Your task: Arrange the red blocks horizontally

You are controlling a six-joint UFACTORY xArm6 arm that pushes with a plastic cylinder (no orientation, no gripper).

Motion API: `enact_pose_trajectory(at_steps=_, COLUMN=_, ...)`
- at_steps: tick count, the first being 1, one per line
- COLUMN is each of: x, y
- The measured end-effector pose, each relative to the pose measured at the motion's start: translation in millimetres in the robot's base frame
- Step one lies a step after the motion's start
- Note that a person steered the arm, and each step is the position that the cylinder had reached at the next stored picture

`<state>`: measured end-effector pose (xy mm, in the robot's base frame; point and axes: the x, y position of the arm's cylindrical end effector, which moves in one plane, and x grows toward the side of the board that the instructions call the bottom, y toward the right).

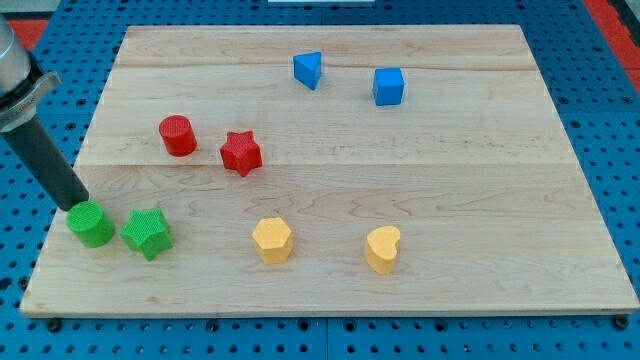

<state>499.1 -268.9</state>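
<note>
A red cylinder (178, 135) stands left of centre on the wooden board (450, 200). A red star (241, 153) lies just to its right and slightly lower, with a small gap between them. My tip (76, 205) is at the board's left edge, touching the top of a green cylinder (91, 224). It is well to the left of and below both red blocks.
A green star (148, 233) sits right of the green cylinder. A yellow hexagon (272, 241) and a yellow heart (382, 249) lie near the bottom. A blue triangle (308, 69) and a blue cube (389, 86) lie near the top.
</note>
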Motion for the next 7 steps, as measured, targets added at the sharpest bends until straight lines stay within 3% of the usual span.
enact_pose_trajectory(at_steps=2, x=26.5, y=9.0)
enact_pose_trajectory(at_steps=7, x=-67.8, y=-15.5)
